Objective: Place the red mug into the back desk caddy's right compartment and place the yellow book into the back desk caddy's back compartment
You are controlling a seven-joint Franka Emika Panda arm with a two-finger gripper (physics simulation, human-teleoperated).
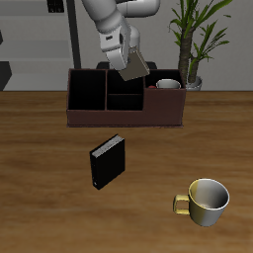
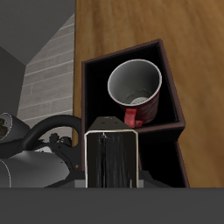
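Wooden table [image 1: 40,148]: claw [image 1: 131,67] grips yellow book [image 2: 112,159] above back desk caddy [image 1: 124,117].

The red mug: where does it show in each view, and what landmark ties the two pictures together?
Exterior view: the red mug sits inside the back desk caddy, in its end section; only the rim shows.
Wrist view: the red mug stands in the same compartment, beyond the held yellow book.
Shared landmark: the caddy's dark reddish-brown wall.

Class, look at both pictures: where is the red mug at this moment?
The red mug stands upright inside the end compartment of the desk caddy at the table's back; the exterior view shows only its rim, beside the held book.
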